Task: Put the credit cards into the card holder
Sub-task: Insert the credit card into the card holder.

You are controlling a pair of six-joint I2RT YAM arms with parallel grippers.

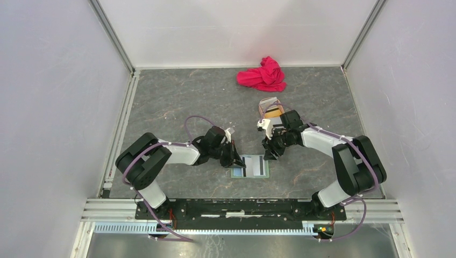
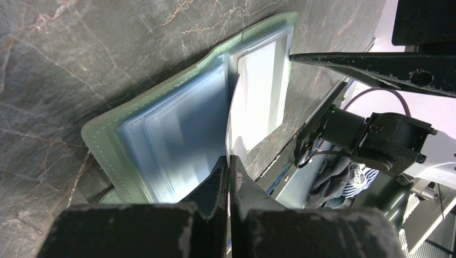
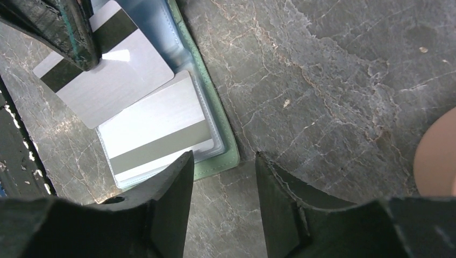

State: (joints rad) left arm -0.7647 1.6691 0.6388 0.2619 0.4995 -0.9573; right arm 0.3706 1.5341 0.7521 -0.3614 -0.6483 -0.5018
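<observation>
Pinching a striped card (image 3: pixel 115 80) flat between shut fingers, left claw (image 2: pixel 228 164) sits over the open holder (image 3: pixel 228 150), card's long axis slightly skewed to the pocketed card (image 3: pixel 156 129); right claw (image 3: pixel 220 185) gapes empty at the far-right corner.

The holder (image 3: pixel 223 161) is sage green with pale blue pockets. 1 white card (image 3: pixel 115 80) has a black stripe, the pocketed card (image 3: pixel 156 134) a grey one. The table (image 3: pixel 333 80) is veined grey.
</observation>
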